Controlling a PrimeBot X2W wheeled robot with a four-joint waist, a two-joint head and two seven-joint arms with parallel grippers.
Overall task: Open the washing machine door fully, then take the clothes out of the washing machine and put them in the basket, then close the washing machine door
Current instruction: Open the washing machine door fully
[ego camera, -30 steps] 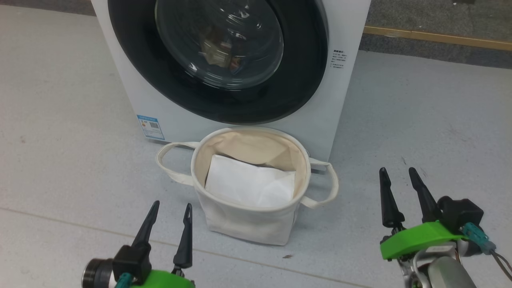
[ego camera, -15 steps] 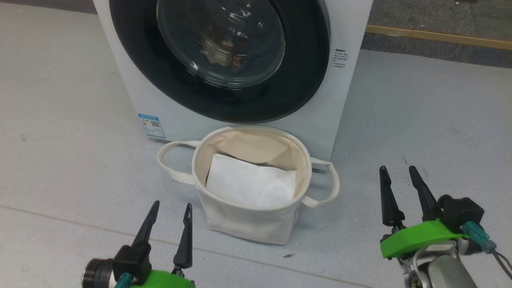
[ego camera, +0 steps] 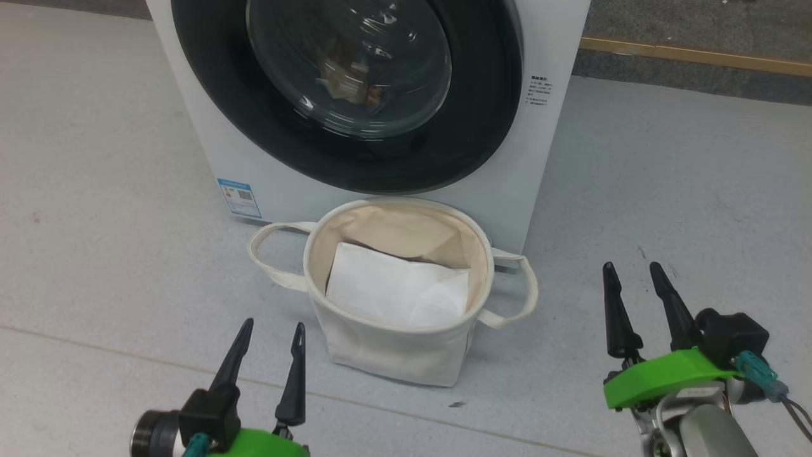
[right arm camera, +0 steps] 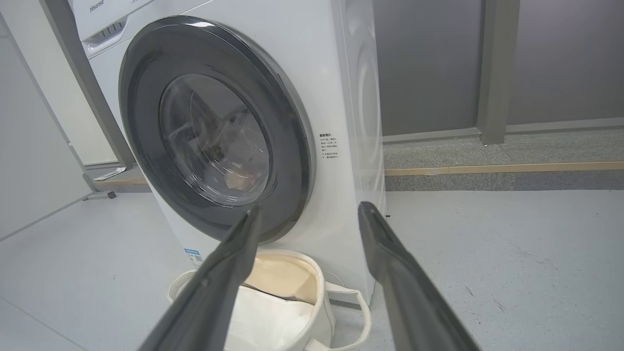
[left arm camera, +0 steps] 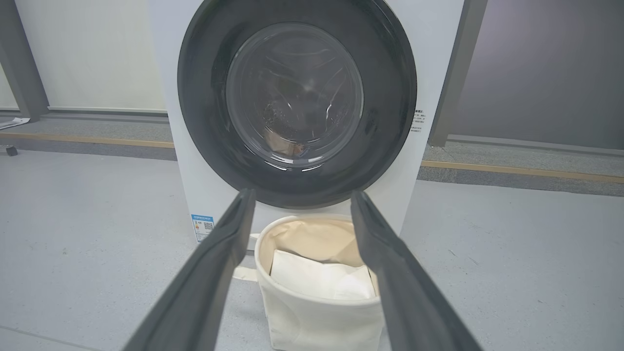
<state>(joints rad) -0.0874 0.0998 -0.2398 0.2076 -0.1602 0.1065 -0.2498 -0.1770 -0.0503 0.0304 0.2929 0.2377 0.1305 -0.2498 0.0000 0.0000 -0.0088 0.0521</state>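
Left of the basket (ego camera: 306, 270), nearer the robot, the left gripper (ego camera: 274, 324) hovers with fingers spread, holding nothing. Just behind the basket stands the washer (ego camera: 279, 184). Its door (ego camera: 482, 95) is shut, and the clothes (ego camera: 346, 70) lie inside, behind the glass. A white sheet (ego camera: 393, 292) rests in the basket. Right of the basket, the right gripper (ego camera: 632, 266) is likewise spread and empty. The door looks stiff and glossy, likely slippery, so hook its rim edge. The clothes should be soft and light, so pinch a fold.

pale grey floor (ego camera: 666, 190), thin wooden strip (ego camera: 698, 58) along a darker carpet band (ego camera: 698, 25), grey wall (right arm camera: 429, 63) with an upright post (right arm camera: 496, 73)
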